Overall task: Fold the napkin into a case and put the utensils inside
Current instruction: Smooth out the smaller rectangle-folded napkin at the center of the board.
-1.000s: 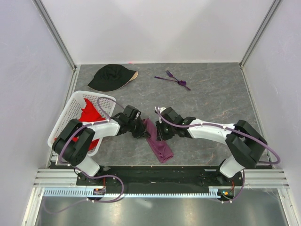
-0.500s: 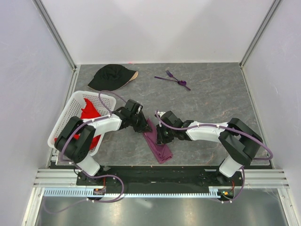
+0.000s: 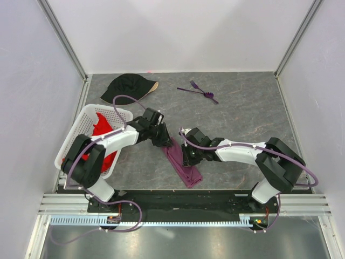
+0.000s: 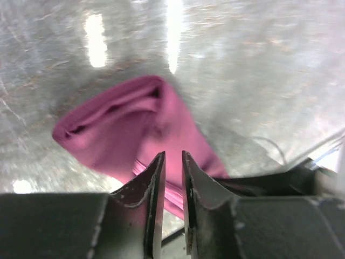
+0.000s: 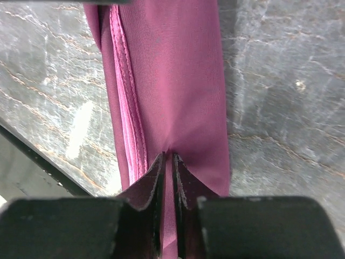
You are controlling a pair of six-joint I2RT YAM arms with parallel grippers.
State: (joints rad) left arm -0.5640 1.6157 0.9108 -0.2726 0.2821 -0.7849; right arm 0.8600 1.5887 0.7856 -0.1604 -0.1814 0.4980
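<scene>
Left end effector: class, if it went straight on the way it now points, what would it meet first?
Most likely the folded napkin, lying just beyond the left end effector; depth is uncertain.

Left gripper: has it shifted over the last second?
Yes. The left gripper has moved up the top view, closer to the black cap, and is now at the far end of the napkin.
</scene>
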